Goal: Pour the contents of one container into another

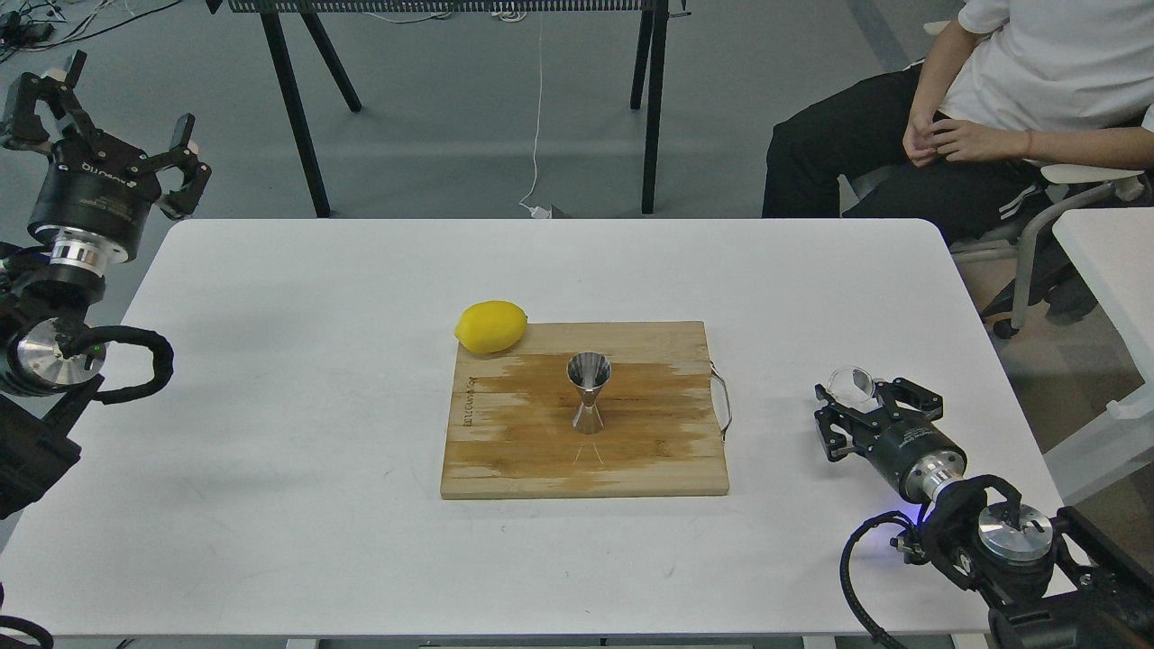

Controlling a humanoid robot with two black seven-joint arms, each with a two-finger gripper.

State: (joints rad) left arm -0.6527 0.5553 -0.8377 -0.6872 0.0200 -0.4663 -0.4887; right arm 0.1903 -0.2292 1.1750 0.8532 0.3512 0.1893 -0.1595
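Note:
The clear glass cup (852, 383) is at the table's right side, between the fingertips of my right gripper (856, 394), which is shut on it. The cup is tipped a little, its rim facing up and left. The steel hourglass jigger (589, 392) stands upright in the middle of the wooden cutting board (505, 451), well left of the cup. My left gripper (117, 113) is open, raised beyond the table's far left corner, with nothing in it.
A yellow lemon (491, 326) lies at the board's far left corner. A wire handle (723, 406) sticks out of the board's right edge. A seated person (992, 99) is beyond the far right corner. A second white table (1113, 261) stands at right.

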